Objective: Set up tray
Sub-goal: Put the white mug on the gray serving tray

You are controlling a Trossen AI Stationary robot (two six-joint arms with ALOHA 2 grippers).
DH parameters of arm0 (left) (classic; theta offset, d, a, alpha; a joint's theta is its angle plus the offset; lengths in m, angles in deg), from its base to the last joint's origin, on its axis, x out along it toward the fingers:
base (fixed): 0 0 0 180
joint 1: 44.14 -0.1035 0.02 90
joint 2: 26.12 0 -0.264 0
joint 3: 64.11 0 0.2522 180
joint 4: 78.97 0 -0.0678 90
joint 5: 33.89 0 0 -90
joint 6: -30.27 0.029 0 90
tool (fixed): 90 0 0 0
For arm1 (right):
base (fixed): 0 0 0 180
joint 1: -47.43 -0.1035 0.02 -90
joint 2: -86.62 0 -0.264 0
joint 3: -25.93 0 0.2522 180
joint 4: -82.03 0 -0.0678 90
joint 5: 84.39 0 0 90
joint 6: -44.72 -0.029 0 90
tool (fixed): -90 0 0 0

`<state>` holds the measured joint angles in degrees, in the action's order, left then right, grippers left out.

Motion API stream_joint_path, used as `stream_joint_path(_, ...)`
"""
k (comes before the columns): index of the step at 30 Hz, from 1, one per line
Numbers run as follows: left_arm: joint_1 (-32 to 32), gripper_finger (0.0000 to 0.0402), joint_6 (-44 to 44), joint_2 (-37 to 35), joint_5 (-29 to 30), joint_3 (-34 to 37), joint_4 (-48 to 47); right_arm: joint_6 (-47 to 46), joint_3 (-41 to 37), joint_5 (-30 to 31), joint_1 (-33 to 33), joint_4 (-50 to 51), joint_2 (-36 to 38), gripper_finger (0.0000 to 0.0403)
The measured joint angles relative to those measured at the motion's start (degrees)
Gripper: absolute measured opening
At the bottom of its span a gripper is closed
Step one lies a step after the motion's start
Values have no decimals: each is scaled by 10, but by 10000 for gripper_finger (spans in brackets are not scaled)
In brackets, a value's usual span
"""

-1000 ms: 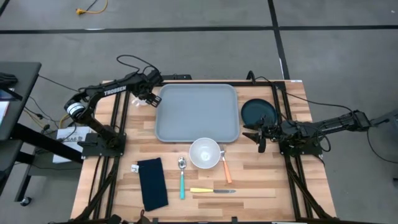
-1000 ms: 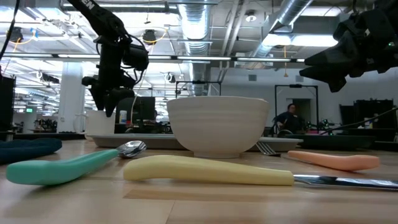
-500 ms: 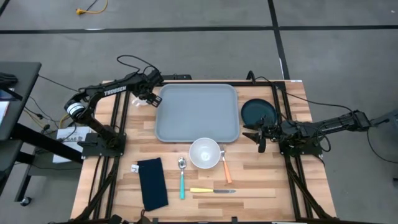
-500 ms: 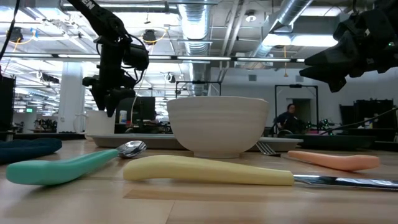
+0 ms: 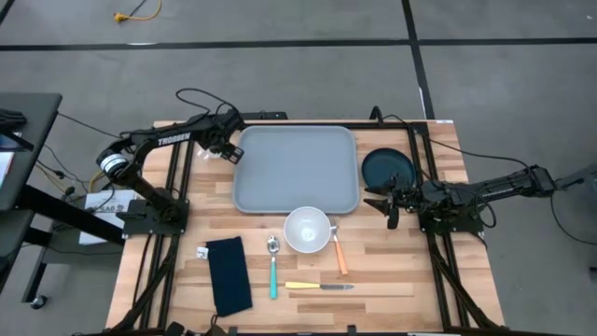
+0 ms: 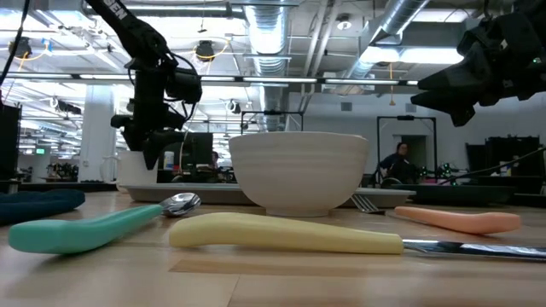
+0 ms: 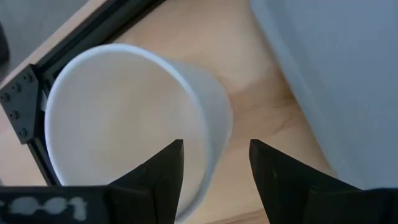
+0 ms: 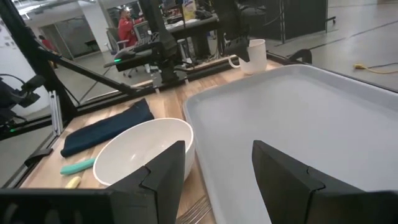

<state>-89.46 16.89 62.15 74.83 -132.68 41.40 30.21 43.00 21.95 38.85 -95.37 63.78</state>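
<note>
**Cup at the corner may tip if the pincer closes off-centre**

Wooden slats form the counter, which fills the middle of the high view, and a grey concrete floor lies around it. The tray lies flat in the upper centre of this view, and nothing is on it. A white bowl sits just below the tray's lower edge, touching or overlapping the rim. A small dark plate rests just to the right of the tray. A navy napkin, a teal spoon, an orange fork and a yellow knife lie in the lower part of the frame.

The left pincer hangs at the upper left corner of the tray, over a white cup. Its fingers are spread, with nothing between them. In the left wrist view one finger appears over the cup's mouth and the other just outside its wall, so I judge a grip on the rim is being prepared.

The main risk is that the cup tips or slides toward the black frame rail if the fingers descend unevenly. A thin rim grip can also slip when the cup is lifted over the tray's raised edge.

The right pincer waits with spread fingers, holding nothing, between the plate and the bowl.
</note>
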Motion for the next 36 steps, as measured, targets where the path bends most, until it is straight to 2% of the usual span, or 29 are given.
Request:
stream_joint_path(6, 0, 173, 8, 0, 3, 1, 5, 0, 0, 0, 0, 0, 0, 178)
stream_joint_path(11, 0, 155, 35, 0, 44, 1, 4, 0, 0, 0, 0, 0, 0, 178)
stream_joint_path(23, 0, 8, 70, 0, 58, 1, 2, 0, 0, 0, 0, 0, 0, 178)
stream_joint_path(32, 0, 4, 135, 0, 59, 0, 2, 0, 0, 1, 0, 0, 0, 178)
stream_joint_path(36, 4, 5, 158, 0, 59, -22, -2, 0, 0, 2, 0, 0, 0, 178)
